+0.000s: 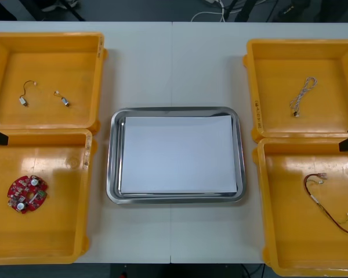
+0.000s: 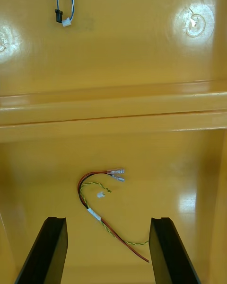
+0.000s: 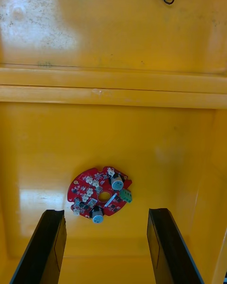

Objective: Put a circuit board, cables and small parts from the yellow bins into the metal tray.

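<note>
Circuit board [image 3: 99,194] lies just ahead of the left gripper [image 3: 106,211], fingers wide open and empty — lower straight, straddling its rim evenly — while the right gripper [image 2: 108,218], equally open, hangs over a cable [image 2: 93,213].

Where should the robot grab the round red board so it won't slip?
Probably across its rim, two opposite edges, coming straight down. The circuit board lies flat on the yellow bin floor, away from the walls, with bumpy parts on top. The open left claw hangs higher up, facing it.
</note>
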`<act>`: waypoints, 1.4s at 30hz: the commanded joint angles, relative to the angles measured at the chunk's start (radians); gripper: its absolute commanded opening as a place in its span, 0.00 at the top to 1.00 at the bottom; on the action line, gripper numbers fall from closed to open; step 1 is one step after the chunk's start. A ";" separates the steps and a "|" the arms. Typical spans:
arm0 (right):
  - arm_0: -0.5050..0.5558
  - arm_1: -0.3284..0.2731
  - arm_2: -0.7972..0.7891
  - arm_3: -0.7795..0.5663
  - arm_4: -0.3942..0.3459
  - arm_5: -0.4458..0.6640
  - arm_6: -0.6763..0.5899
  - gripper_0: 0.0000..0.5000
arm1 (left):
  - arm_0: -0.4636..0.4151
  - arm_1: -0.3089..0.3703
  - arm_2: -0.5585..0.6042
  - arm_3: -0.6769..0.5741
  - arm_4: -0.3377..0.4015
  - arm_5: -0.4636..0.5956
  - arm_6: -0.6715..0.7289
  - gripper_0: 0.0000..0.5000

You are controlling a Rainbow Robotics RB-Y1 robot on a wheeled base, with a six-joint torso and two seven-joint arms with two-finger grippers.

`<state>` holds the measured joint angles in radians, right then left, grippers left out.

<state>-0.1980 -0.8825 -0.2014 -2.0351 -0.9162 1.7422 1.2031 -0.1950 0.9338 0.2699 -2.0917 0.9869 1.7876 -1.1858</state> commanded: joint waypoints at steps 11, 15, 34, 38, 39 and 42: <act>0.008 0.008 -0.033 -0.027 0.000 0.005 0.007 0.00 | -0.032 0.040 -0.008 -0.002 0.007 -0.010 -0.068 0.00; 0.008 0.008 -0.033 -0.027 0.000 0.005 0.007 0.00 | -0.032 0.040 -0.008 -0.002 0.007 -0.010 -0.068 0.00; 0.008 0.008 -0.033 -0.027 0.000 0.005 0.007 0.00 | -0.032 0.040 -0.008 -0.002 0.007 -0.010 -0.068 0.00; 0.008 0.008 -0.033 -0.027 0.000 0.005 0.007 0.00 | -0.032 0.040 -0.008 -0.002 0.007 -0.010 -0.068 0.00; 0.008 0.008 -0.033 -0.027 0.000 0.005 0.007 0.00 | -0.032 0.040 -0.008 -0.002 0.007 -0.010 -0.068 0.00; 0.008 0.008 -0.033 -0.027 0.000 0.005 0.007 0.00 | -0.032 0.040 -0.008 -0.002 0.007 -0.010 -0.068 0.00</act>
<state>-0.1980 -0.8825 -0.2014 -2.0351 -0.9162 1.7422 1.2031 -0.1950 0.9338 0.2699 -2.0917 0.9869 1.7876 -1.1859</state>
